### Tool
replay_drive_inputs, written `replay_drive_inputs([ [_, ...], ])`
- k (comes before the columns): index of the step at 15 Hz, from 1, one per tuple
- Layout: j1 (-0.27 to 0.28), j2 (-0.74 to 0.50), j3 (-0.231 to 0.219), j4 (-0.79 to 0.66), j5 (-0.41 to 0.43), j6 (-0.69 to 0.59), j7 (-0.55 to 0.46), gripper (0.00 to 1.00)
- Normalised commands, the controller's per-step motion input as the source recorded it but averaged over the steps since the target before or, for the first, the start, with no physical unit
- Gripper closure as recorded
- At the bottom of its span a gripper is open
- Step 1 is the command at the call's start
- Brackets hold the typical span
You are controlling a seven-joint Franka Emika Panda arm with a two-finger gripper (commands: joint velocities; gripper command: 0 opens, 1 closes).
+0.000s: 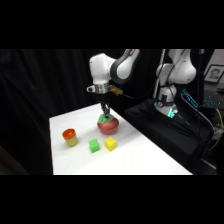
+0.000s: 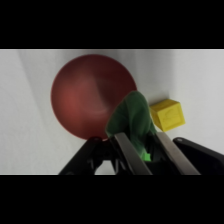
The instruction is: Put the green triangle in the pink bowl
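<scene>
The pink bowl [image 1: 108, 126] sits on the white table near its far side. In the wrist view the pink bowl [image 2: 90, 97] lies directly below me, its inside showing only bare bowl. The green triangle [image 2: 131, 117] is held between my two fingers, hanging over the bowl's rim on the side toward the yellow cube. In the side view the green triangle [image 1: 104, 119] shows just above the bowl's top edge. My gripper [image 1: 105, 115] comes straight down from above and is shut on the triangle; it appears as the gripper [image 2: 142, 147] at the bottom of the wrist view.
A yellow cube [image 1: 110, 144] and a small bright green cube [image 1: 94, 146] lie in front of the bowl. An orange-and-yellow cup [image 1: 70, 137] stands to the left. The yellow cube [image 2: 168, 114] lies close beside the bowl. The arm's base [image 1: 175, 75] and cables are at right.
</scene>
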Motion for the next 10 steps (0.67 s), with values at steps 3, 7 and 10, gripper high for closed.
replay_drive_inputs([
  [3, -0.015, -0.10, -0.051, -0.17, -0.047, 0.21, 0.07, 0.93],
  [7, 0.003, 0.02, -0.039, -0.09, -0.121, 0.22, 0.16, 0.93],
  [10, -0.002, 0.09, -0.030, -0.03, -0.101, 0.20, 0.15, 0.93],
])
